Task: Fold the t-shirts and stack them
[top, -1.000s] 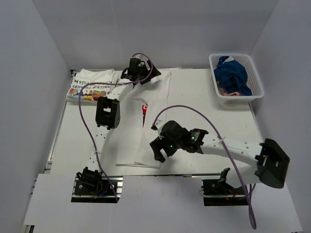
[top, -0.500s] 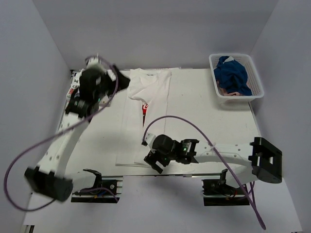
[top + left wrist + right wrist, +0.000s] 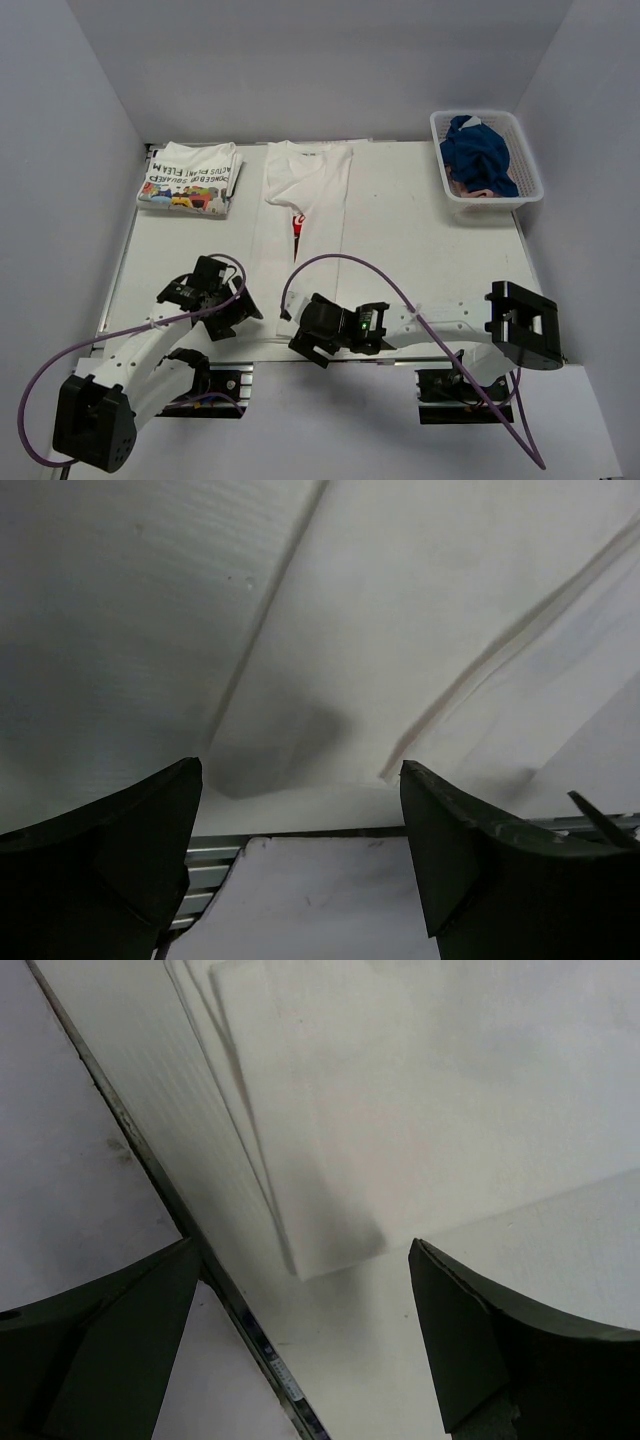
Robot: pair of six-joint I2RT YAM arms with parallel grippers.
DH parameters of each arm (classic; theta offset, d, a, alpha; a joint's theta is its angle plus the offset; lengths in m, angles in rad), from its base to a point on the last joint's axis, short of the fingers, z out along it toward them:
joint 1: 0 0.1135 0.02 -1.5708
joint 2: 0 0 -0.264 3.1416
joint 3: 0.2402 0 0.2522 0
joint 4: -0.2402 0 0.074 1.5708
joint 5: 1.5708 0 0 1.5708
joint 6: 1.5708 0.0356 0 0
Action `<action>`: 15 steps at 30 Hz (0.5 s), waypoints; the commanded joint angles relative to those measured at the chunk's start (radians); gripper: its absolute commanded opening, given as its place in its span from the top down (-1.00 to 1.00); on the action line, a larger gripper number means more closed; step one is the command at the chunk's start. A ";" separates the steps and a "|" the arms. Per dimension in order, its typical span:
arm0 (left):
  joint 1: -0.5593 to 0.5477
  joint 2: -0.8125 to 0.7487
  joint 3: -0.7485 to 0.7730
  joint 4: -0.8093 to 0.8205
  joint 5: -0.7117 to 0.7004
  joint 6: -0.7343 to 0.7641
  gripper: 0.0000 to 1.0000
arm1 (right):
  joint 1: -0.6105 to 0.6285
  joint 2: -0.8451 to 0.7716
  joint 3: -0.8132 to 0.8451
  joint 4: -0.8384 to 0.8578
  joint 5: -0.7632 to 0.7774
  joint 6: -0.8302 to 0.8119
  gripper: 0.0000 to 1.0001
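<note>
Left fingers (image 3: 130, 850): spread wide with nothing between them. They hang just over the near-left part of the hem, and no cloth is pinched.
Right fingers (image 3: 100, 1330): also wide apart and empty, poised above the near-right corner of the same hem, where the stacked layer edges show.
Red-print tee (image 3: 310, 180): lies flat in the middle of the surface (image 3: 420, 240) as a long narrow strip with collar far and hem near. The sleeves are turned in, and only a sliver of red shows at the fold line.
Lettered tee (image 3: 190, 178): a compact folded rectangle at the far-left corner, print side up, well apart from both arms.
Done: one tee is fully folded and parked, and the second has had its lengthwise folds.
Left: the strip needs its crosswise fold — hem carried toward the collar. The packet then has to go on top of the lettered one.
Step in hand: judging by both sets of fingers at the hem, the grasp for that crosswise fold is being lined up but not yet made.
Basket (image 3: 478, 114): at the far right, holding a bundle of blue cloth (image 3: 480, 150) — whether that is more work for the stack I cannot tell.
</note>
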 commanded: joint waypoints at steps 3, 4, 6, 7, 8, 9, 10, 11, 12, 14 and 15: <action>-0.006 -0.002 -0.028 -0.048 0.030 -0.078 -0.60 | 0.012 0.020 -0.015 0.063 0.071 0.005 -0.81; -0.006 -0.002 -0.028 -0.049 0.030 -0.091 -0.40 | 0.012 0.023 -0.018 0.064 0.071 0.011 -0.81; -0.015 -0.002 -0.028 -0.049 -0.014 -0.111 -0.22 | 0.012 0.039 -0.013 0.065 0.069 0.014 -0.81; -0.015 -0.002 -0.028 -0.061 -0.034 -0.124 -0.15 | 0.013 0.042 -0.013 0.069 0.074 0.017 -0.81; -0.015 -0.002 -0.028 -0.049 -0.034 -0.134 -0.06 | 0.012 0.045 -0.013 0.071 0.068 0.017 -0.81; -0.015 -0.002 -0.028 -0.036 -0.043 -0.134 -0.06 | 0.013 0.046 -0.015 0.080 0.069 0.013 -0.81; -0.015 0.008 -0.028 -0.036 -0.044 -0.143 -0.02 | 0.018 0.048 -0.015 0.083 0.058 0.014 -0.81; -0.015 0.008 -0.028 -0.036 -0.044 -0.143 0.04 | 0.015 0.047 -0.015 0.078 0.061 0.011 -0.81; -0.015 0.024 -0.037 -0.036 -0.044 -0.143 0.07 | 0.015 0.050 -0.012 0.080 0.064 0.008 -0.81; -0.015 0.042 -0.038 -0.045 -0.044 -0.152 0.09 | 0.015 0.045 -0.010 0.081 0.069 0.002 -0.81; -0.015 0.042 -0.038 -0.045 -0.044 -0.161 0.09 | 0.013 0.043 -0.009 0.083 0.071 -0.001 -0.78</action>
